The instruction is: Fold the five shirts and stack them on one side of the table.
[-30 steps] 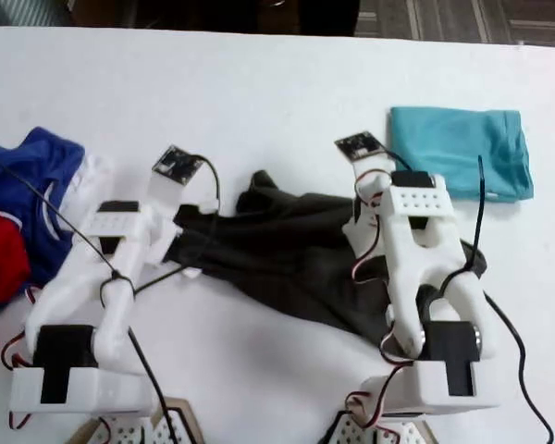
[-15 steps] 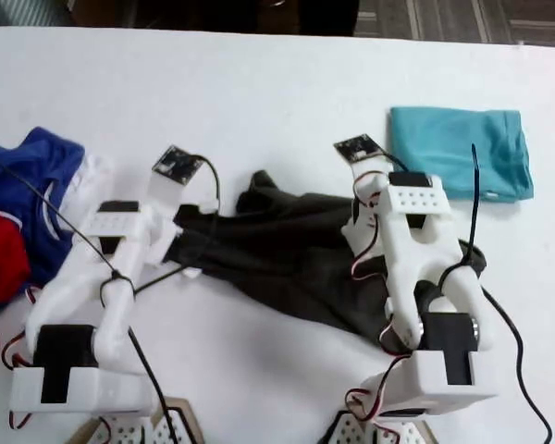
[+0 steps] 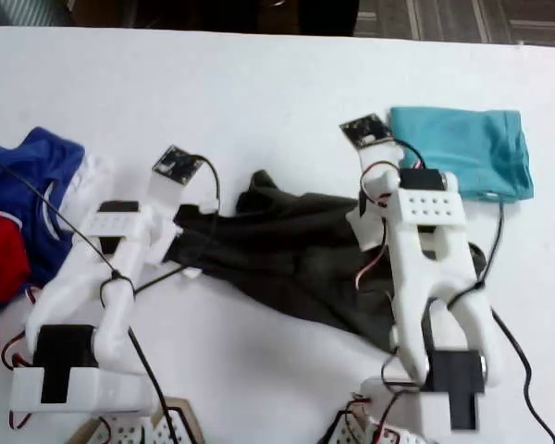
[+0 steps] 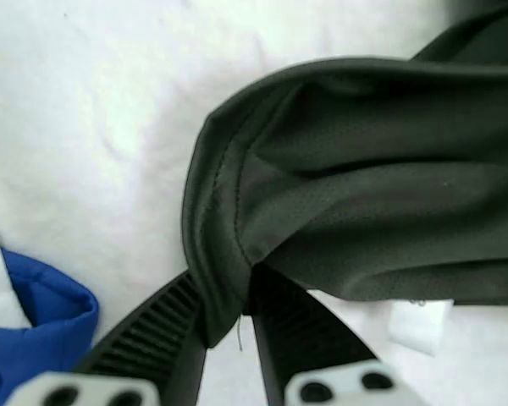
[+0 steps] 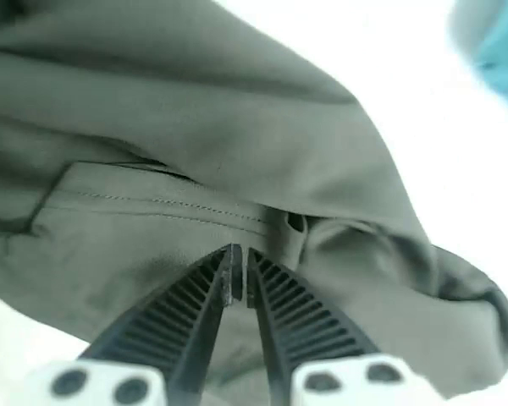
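A dark grey shirt (image 3: 287, 254) lies crumpled across the middle of the table. My left gripper (image 4: 229, 315) is shut on a folded edge of the dark grey shirt (image 4: 364, 211), at its left end (image 3: 187, 231). My right gripper (image 5: 239, 272) sits on the dark grey shirt (image 5: 195, 135) near a stitched hem, its fingers pressed together on the cloth; in the high view it is at the shirt's right end (image 3: 368, 222). A folded teal shirt (image 3: 462, 148) lies flat at the right rear. Blue (image 3: 32, 180), white (image 3: 94, 174) and red (image 3: 0, 264) shirts are heaped at the left edge.
The white table (image 3: 259, 92) is bare along its far edge. Both arm bases and their cables (image 3: 509, 324) stand along the near edge. A corner of the blue shirt (image 4: 42, 326) lies close beside my left gripper.
My right arm has shifted to the right and stretched out, its wrist now closer to the teal shirt. The left arm and the dark shirt have hardly moved.
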Controlling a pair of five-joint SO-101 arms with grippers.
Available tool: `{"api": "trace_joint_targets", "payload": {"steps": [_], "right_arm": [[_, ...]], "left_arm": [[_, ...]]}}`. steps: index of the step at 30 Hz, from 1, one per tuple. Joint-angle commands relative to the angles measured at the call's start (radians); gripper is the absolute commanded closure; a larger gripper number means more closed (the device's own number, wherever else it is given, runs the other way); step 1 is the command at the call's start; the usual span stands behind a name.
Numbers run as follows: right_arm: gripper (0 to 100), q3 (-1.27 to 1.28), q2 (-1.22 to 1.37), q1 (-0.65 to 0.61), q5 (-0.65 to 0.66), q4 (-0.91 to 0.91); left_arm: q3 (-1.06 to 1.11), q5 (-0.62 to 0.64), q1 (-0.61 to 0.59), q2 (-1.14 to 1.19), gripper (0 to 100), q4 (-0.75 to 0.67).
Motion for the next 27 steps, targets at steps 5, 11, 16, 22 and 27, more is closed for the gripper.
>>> {"api": "trace_joint_targets", "payload": {"steps": [5, 11, 16, 22, 27], "right_arm": [[97.6, -0.031, -0.134, 0.007, -0.002, 0.033], [82.4, -0.038, -0.01, 0.007, -0.002, 0.031], [87.5, -0.038, 0.105, 0.008, -0.002, -0.018], [88.2, -0.038, 0.157, 0.008, -0.002, -0.054], [88.1, -0.038, 0.16, 0.01, -0.002, -0.073]], "left_arm": [[-0.004, 0.003, 0.009, -0.006, 97, -0.011], [-0.004, 0.003, 0.009, -0.006, 97, -0.011], [-0.004, 0.003, 0.009, -0.006, 97, -0.011], [-0.004, 0.003, 0.009, -0.006, 97, -0.011], [-0.004, 0.003, 0.009, -0.006, 97, -0.011]]}}
